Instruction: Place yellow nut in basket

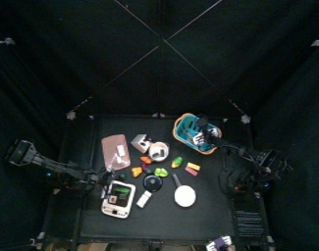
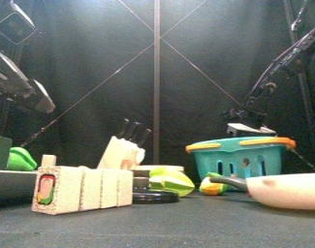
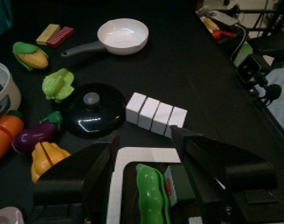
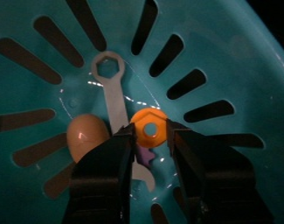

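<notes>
The yellow nut (image 4: 148, 128) is sitting between the tips of the right gripper (image 4: 148, 140), low inside the basket (image 4: 225, 52), and the jaws are pinching it by two opposite flats of its hexagon with the bore facing the camera. It is looking like a small, hard plastic toy piece, light and stiff, with a glossy skin that is probably slippery, so the flats are seeming the sensible place to hold it and the rounded corners a poor one; a drop from this height is unlikely to hurt it. Beside it a pale toy wrench (image 4: 114, 87) is lying on the teal floor of the basket, and an orange-brown rounded piece (image 4: 86, 136) is resting just next to the nut, so the nut is likely to settle against them when let go. In the top view the right arm is reaching down into the basket (image 1: 188, 125) at the table's right rear, and in the front view the basket (image 2: 237, 160) is standing behind a white pan (image 2: 296, 189). The left gripper (image 3: 144, 175) is hovering over the table's left side with its jaws spread wide and holding nothing, above a white tray with a green pea pod (image 3: 148, 188), near a row of white blocks (image 3: 155, 114) and a black pan (image 3: 95, 112) lid.
</notes>
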